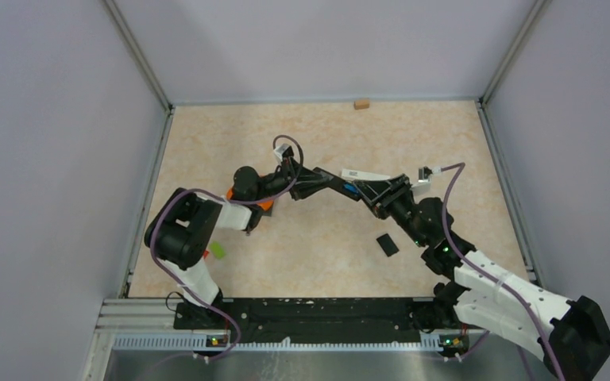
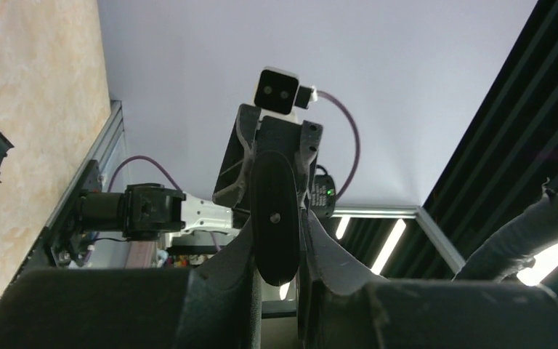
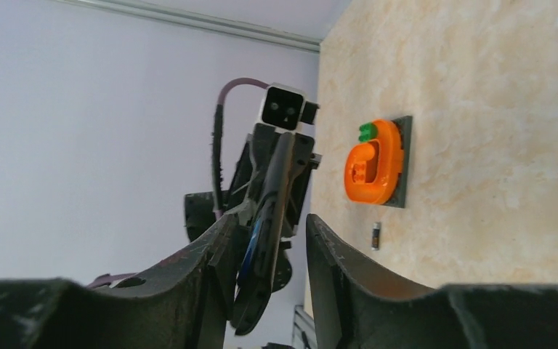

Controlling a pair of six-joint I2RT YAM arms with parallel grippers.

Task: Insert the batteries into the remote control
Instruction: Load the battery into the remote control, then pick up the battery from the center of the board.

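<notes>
Beige marbled tabletop (image 1: 326, 135), lilac walls (image 1: 48, 119); remote (image 3: 270, 200) aloft, battery (image 3: 375, 236) lying loose.

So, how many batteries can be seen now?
2. One dark battery lies on the table beside the orange holder; one blue battery sits at the remote. Others may be hidden.

The remote control (image 2: 275, 240) bridges my left gripper (image 1: 320, 181) and right gripper (image 1: 363, 193), so nothing passes between them. Beyond both, a white box lies on the tabletop; the orange holder lies well below my left wrist.
</notes>
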